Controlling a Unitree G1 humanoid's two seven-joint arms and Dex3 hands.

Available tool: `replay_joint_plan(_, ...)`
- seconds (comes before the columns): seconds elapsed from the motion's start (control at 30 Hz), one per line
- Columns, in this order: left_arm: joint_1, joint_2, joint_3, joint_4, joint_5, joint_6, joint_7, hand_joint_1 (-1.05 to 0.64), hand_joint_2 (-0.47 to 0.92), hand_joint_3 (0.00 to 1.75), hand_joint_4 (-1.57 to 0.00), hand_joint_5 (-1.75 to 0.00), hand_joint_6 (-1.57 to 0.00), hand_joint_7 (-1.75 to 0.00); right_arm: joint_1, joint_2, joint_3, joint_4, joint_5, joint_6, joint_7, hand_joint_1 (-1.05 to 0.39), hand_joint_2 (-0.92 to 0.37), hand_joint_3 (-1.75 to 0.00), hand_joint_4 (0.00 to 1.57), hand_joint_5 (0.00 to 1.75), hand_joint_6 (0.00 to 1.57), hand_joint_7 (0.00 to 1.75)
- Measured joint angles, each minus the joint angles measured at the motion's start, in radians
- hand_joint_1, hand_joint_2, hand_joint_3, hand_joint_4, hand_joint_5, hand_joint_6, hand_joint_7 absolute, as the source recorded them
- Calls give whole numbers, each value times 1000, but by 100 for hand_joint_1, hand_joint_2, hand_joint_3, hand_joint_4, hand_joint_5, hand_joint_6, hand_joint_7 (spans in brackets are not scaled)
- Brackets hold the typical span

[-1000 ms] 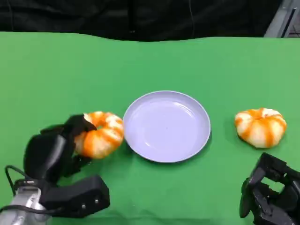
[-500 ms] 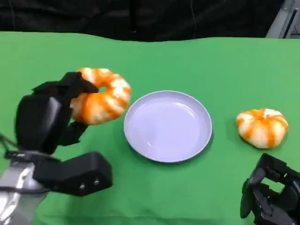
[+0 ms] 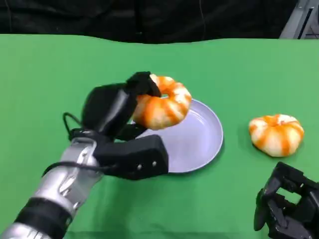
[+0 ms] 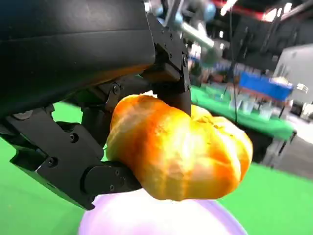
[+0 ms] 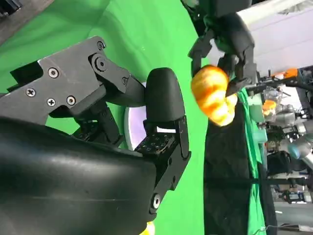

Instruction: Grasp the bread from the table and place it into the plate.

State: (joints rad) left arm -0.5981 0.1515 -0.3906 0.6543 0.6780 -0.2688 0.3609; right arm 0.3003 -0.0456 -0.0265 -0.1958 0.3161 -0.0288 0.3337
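Now left robot hand (image 3: 117, 107) gripping bread (image 3: 162, 102) above plate (image 3: 202, 137), right robot hand (image 3: 286, 211) empty, fingers closed

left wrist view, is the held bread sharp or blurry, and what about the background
Left wrist view: the bread in the left robot hand is fairly sharp, the room behind soft and blurred. Head view: the bread and plate are reasonably clear.

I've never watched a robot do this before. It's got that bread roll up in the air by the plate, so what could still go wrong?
The left hand holds the bread over the plate's near-left edge, not its middle; released here, it might catch the rim and roll onto the green table. The fingers seem to grip only one side, so it could slip early.
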Motion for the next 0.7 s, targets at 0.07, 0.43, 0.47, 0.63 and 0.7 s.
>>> replay_joint_plan(0.07, -37, -26, -7, 105, -16, -44, -2, -7, 81, 58, -68, -174, -77, -138, 3, 6, 2, 0, 0, -7, 1, -16, -62, -106, 87, 175, 73, 164)
replay_joint_plan(0.43, -66, -135, -19, 412, -58, -181, 69, -10, 92, 47, -70, -138, -78, -101, 31, 13, 4, -37, 4, 1, -4, -18, -62, -105, 88, 175, 76, 162)
replay_joint_plan(0.47, -67, -142, -17, 429, -71, -196, 67, -11, 92, 48, -71, -129, -82, -85, 32, 13, 5, -37, 4, 1, -4, -18, -62, -105, 89, 175, 76, 162)
replay_joint_plan(0.63, -76, -140, -43, 459, -82, -211, -54, -79, 92, 59, -11, -7, -31, -3, 32, 13, 11, -34, 1, 0, -4, -18, -62, -105, 90, 175, 77, 161)
replay_joint_plan(0.7, -77, -132, -61, 449, -71, -190, -93, -94, 92, 69, -2, -1, -11, -1, 31, 13, 13, -29, 0, -6, -2, -17, -62, -105, 90, 175, 77, 160)
